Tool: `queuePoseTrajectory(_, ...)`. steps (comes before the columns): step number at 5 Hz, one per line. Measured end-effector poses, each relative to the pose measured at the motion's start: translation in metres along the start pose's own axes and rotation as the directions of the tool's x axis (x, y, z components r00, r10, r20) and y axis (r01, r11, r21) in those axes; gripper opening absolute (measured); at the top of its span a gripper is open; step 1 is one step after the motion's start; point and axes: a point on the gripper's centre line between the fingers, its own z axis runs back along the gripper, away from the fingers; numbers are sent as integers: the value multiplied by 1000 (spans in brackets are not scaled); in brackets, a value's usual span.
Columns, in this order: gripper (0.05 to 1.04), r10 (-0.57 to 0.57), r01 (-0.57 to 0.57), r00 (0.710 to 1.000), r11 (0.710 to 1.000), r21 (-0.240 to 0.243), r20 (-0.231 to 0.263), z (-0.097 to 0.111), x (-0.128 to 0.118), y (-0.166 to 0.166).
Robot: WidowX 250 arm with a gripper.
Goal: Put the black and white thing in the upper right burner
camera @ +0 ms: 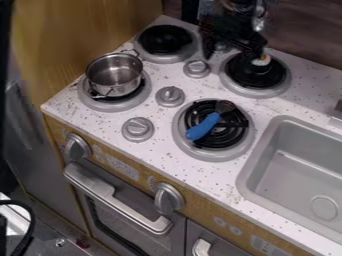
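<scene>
The gripper (232,53) hangs at the top, its two fingers spread apart, over the gap between the upper two burners and the left edge of the upper right burner (255,92). A small thing with a white face (261,60) and a dark body lies on that burner, right by the gripper's right finger. I cannot tell whether that finger touches it. Part of the burner's upper left is hidden behind the gripper.
A metal pot (115,75) stands on the lower left burner. On the lower right burner lies a blue-handled utensil (204,126). The upper left burner (165,39) is bare. Knobs (170,96) rise between the burners, and a grey sink (297,172) is at the right.
</scene>
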Motion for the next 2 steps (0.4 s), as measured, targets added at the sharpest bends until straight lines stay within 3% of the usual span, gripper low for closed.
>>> queuePoseTrajectory(1, 998, 22, -24, 998, 999, -28, -56, 11, -42, -2)
queuePoseTrajectory(2, 998, 28, -32, 996, 998, -45, -82, 16, -60, -4)
